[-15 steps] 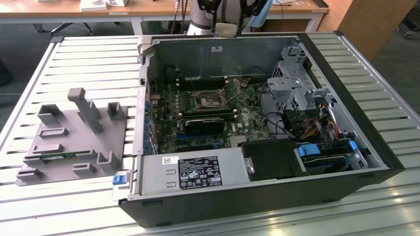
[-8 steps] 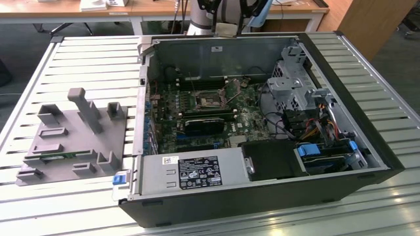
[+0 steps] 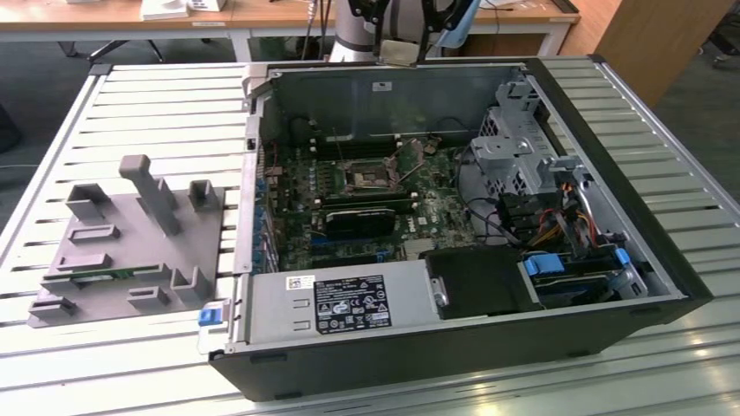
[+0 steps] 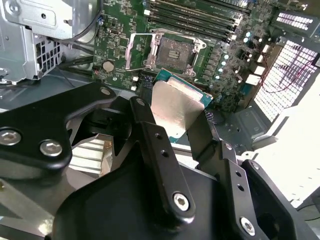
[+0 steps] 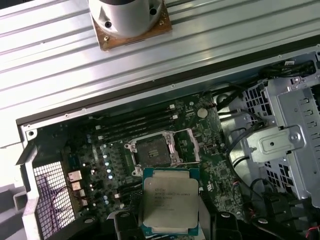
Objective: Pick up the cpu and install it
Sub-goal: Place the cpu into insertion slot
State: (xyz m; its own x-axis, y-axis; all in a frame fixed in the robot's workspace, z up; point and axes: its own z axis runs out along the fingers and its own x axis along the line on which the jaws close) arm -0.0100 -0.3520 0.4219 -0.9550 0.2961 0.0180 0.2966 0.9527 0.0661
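1. Slatted silver metal tabletop [image 3: 139, 113] is carrying an open black computer tower case [image 3: 463, 355], which is lying on its side with its interior facing up; wooden desks [image 3: 116, 17] are standing in the background.
2. Toward the exterior view's left, a grey plastic fixture with upright posts [image 3: 127, 243] is sitting on the tabletop, just beside the case.
3. Inside the case, a green motherboard [image 3: 347, 186] is lying flat, with a silver power supply box [image 3: 335, 308] sitting along the near wall.
4. The black square processor socket [image 4: 167, 50] is sitting empty on the motherboard, its metal frame standing swung open; it is also showing in the first wrist view [image 5: 152, 152].
5. The black fingers [image 4: 155, 145] are gripping the cpu, a flat square chip with a shiny silver top and pale green rim [image 4: 177, 100], pressing on two of its opposite edges.
6. In the exterior view, the cpu [image 3: 399, 52] is hanging in the air over the far wall of the case, clear of the motherboard.
7. In the first wrist view, the cpu [image 5: 170, 202] is showing its silver top to the camera, not seated in the socket.
8. The arm's silver round base [image 5: 127, 17] is standing on a brown plate on the tabletop beyond the case.
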